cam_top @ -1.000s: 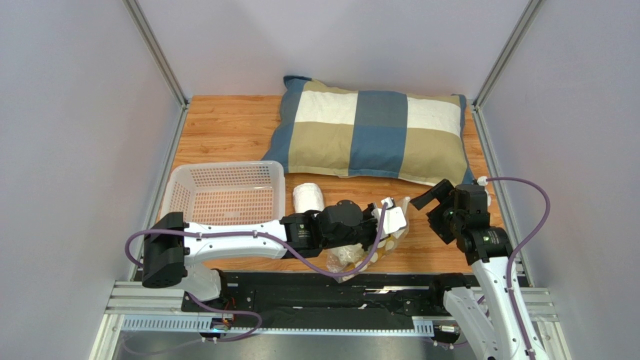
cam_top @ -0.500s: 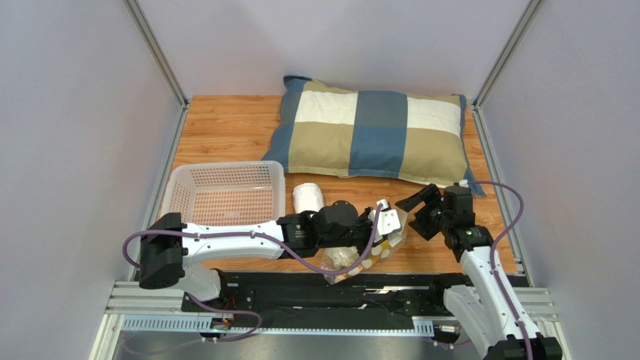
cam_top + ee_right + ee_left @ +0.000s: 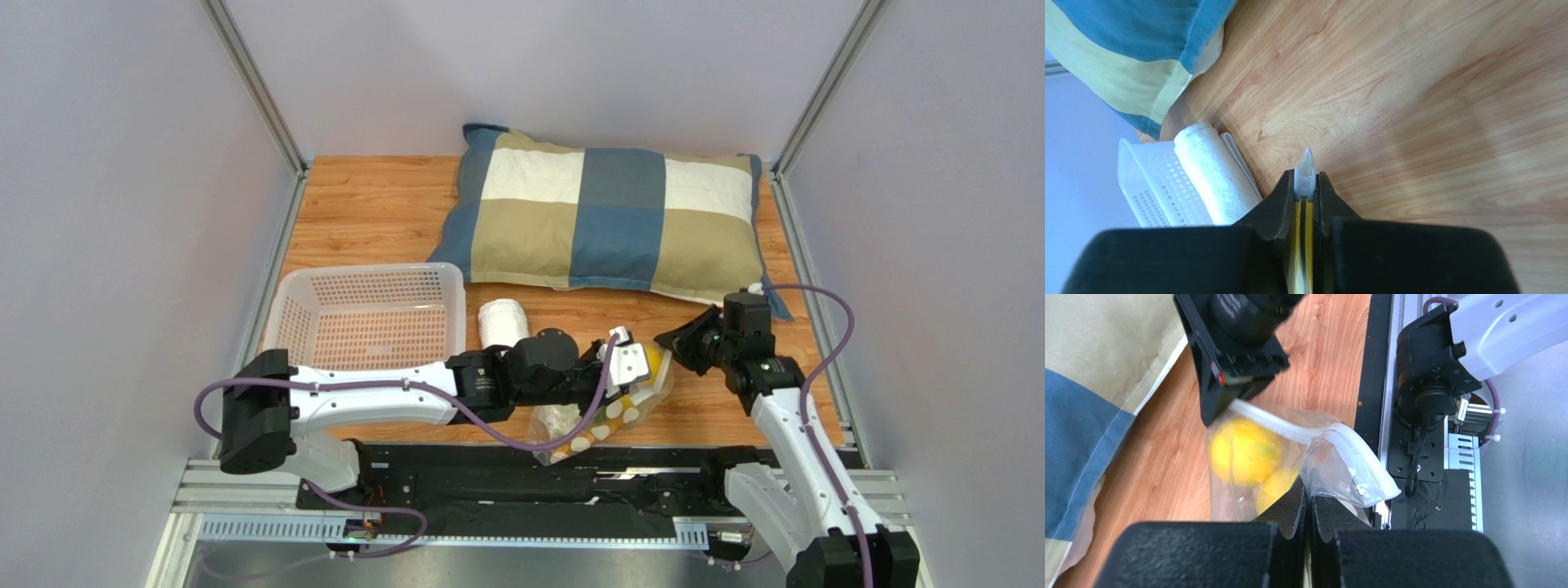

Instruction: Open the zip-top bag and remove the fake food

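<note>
The zip-top bag (image 3: 656,390) is held up over the wooden table near the front edge, between both arms. Yellow lemon-shaped fake food (image 3: 1244,452) shows through its clear plastic, and a pale lump (image 3: 558,423) lies at its near end. My left gripper (image 3: 1309,493) is shut on a fold of the bag's plastic beside the white zip strip (image 3: 1352,450). My right gripper (image 3: 1307,177) is shut on the white end of the bag's zip edge (image 3: 1307,164). In the left wrist view that black right gripper (image 3: 1229,401) pinches the strip just above the lemons.
A checked blue, beige and white pillow (image 3: 613,221) fills the back of the table. A white mesh basket (image 3: 368,319) stands at the left, a rolled white towel (image 3: 501,325) beside it. Grey walls close both sides; the black rail (image 3: 491,484) runs along the front.
My right arm has swung left and down to the bag, and its open jaws have shut on the zip edge. The left gripper has kept its hold, shifting slightly.
</note>
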Action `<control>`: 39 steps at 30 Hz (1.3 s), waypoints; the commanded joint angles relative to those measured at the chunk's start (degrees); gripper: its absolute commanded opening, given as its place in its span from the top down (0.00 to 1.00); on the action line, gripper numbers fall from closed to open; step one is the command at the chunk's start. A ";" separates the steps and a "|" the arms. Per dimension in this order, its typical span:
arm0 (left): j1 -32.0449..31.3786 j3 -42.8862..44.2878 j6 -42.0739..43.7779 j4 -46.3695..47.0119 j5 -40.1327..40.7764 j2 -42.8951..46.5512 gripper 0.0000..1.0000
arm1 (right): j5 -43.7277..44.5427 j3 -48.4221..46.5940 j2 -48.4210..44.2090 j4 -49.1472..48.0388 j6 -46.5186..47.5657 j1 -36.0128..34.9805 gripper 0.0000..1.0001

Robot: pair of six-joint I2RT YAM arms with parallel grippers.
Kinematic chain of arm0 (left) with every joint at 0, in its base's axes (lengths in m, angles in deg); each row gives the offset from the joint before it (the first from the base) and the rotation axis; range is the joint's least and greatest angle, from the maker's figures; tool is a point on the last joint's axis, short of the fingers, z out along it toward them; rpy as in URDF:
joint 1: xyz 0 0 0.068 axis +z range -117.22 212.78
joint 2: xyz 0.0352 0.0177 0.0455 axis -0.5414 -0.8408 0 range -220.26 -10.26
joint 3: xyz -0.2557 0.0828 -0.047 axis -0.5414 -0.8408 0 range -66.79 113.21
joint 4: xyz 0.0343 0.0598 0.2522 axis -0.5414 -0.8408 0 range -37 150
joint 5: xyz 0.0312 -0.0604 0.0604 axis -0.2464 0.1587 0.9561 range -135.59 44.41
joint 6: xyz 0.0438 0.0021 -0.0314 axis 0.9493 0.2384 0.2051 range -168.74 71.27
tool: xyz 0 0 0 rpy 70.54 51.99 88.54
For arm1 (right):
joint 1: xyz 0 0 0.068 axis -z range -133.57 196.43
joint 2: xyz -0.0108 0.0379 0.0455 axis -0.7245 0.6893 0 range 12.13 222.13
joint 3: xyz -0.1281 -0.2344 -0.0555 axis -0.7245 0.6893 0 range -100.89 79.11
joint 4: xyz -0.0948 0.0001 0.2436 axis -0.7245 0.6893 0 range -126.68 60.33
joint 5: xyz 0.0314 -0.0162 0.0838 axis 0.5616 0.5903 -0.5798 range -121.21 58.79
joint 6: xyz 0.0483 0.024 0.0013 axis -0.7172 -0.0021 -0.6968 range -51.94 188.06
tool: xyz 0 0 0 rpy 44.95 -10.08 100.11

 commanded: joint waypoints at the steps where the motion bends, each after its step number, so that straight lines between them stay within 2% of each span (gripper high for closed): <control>1: 0.16 -1.67 -0.11 3.09 2.05 3.26 1.00 | 7.18 -10.52 -3.60 11.15 6.38 0.12 1.00; 3: 0.16 -3.51 -0.02 3.97 3.54 4.49 1.00 | 9.03 -15.27 -4.30 14.60 8.23 0.12 1.00; 4: 0.16 -4.21 -0.11 4.41 4.07 4.93 0.97 | 9.47 -16.76 -4.48 18.01 9.12 0.12 1.00; 5: 0.24 -5.79 -0.54 5.28 6.08 6.15 0.88 | 9.83 -18.52 -4.57 19.52 10.69 0.12 1.00; 6: 0.68 -6.41 -0.90 5.73 6.45 6.77 0.67 | 10.00 -20.97 -4.66 20.85 11.40 0.12 1.00; 8: 1.56 -6.86 -1.95 5.65 5.58 8.44 0.46 | 10.35 -23.01 -4.66 24.19 12.63 0.12 1.00; 9: 1.74 -6.51 -3.17 5.47 4.96 8.71 0.16 | 10.70 -24.41 -4.57 24.98 12.64 0.12 1.00; 10: 1.83 -4.94 -3.62 4.34 4.61 8.71 0.06 | 10.79 -24.68 -4.83 25.95 12.55 -0.06 1.00; 11: 1.83 -3.97 -4.23 3.89 3.30 8.36 0.01 | 10.71 -24.77 -4.92 26.04 11.86 -0.15 1.00; 16: 1.83 5.41 -7.40 -1.63 0.39 3.54 0.01 | 11.67 -23.81 -5.36 25.42 5.45 -2.25 1.00; 20: 1.48 11.15 -7.84 -4.81 -1.80 -1.74 0.01 | 16.76 -25.47 -5.80 28.59 -2.20 -4.62 1.00; 24: -0.37 13.70 -4.77 -5.42 -0.41 -3.76 0.01 | 21.69 -29.69 -6.33 33.85 -7.65 -4.81 1.00; 28: -1.07 20.02 -3.98 -11.57 3.72 -8.67 0.01 | 22.57 -32.77 -4.32 37.02 -10.47 -4.81 1.00; 30: -1.16 20.13 -3.36 -11.15 3.46 -9.65 0.01 | 21.70 -33.56 -3.43 37.99 -11.26 -4.98 1.00; 34: -1.34 16.70 0.59 -4.13 1.79 -12.02 0.01 | 21.25 -32.16 -5.09 38.18 -14.34 -5.33 1.00; 39: -2.04 19.59 0.16 -3.94 4.07 -15.63 0.01 | 22.31 -30.40 -7.47 37.99 -17.15 -5.59 1.00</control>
